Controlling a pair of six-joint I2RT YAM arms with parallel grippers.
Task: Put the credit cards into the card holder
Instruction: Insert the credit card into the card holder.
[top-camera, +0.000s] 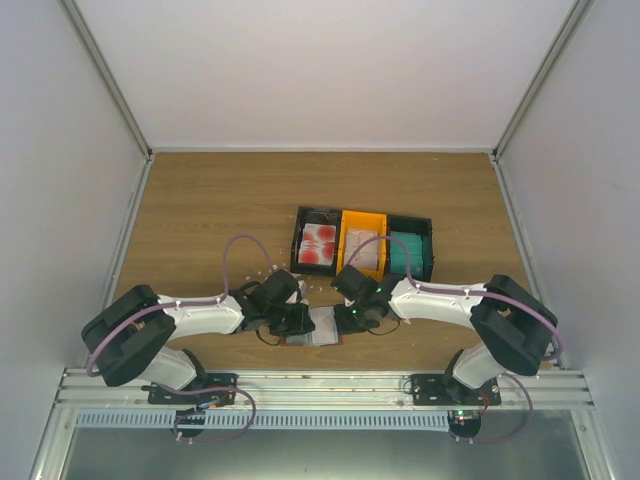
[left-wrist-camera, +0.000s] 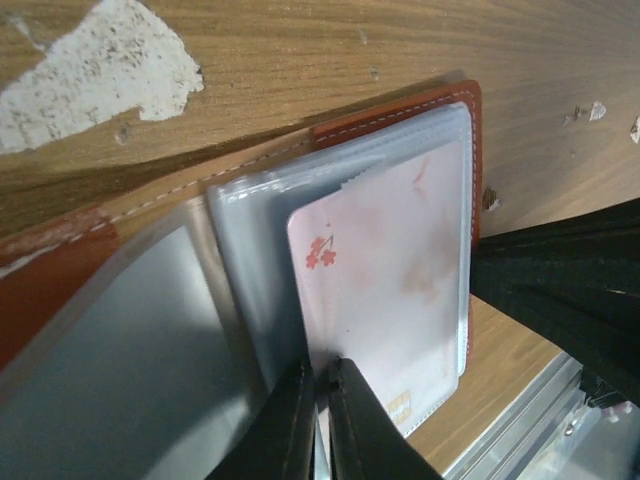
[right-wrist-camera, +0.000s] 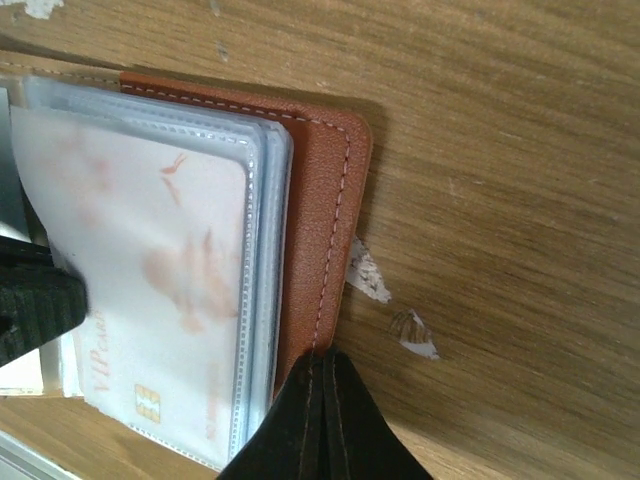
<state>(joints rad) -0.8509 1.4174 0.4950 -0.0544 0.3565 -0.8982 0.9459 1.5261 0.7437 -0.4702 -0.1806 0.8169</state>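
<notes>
The brown leather card holder (top-camera: 322, 328) lies open on the table between both grippers, its clear sleeves facing up (left-wrist-camera: 250, 260). A white credit card (left-wrist-camera: 390, 290) with red blotches lies in the top sleeve. My left gripper (left-wrist-camera: 322, 368) is shut on the near edge of this card. In the right wrist view the same card (right-wrist-camera: 150, 270) shows through the sleeve. My right gripper (right-wrist-camera: 325, 355) is shut, and its tips press on the holder's leather edge (right-wrist-camera: 320, 220). Seen from above, the left gripper (top-camera: 300, 322) and right gripper (top-camera: 352, 318) flank the holder.
Behind the holder stand three trays: a black one (top-camera: 300, 240) with red-blotched cards, an orange one (top-camera: 364, 215) with pale cards, and a black one (top-camera: 428, 245) with teal cards. White scraps (left-wrist-camera: 95, 75) (right-wrist-camera: 368, 272) mark the wood. A metal rail (top-camera: 320, 385) runs along the near edge.
</notes>
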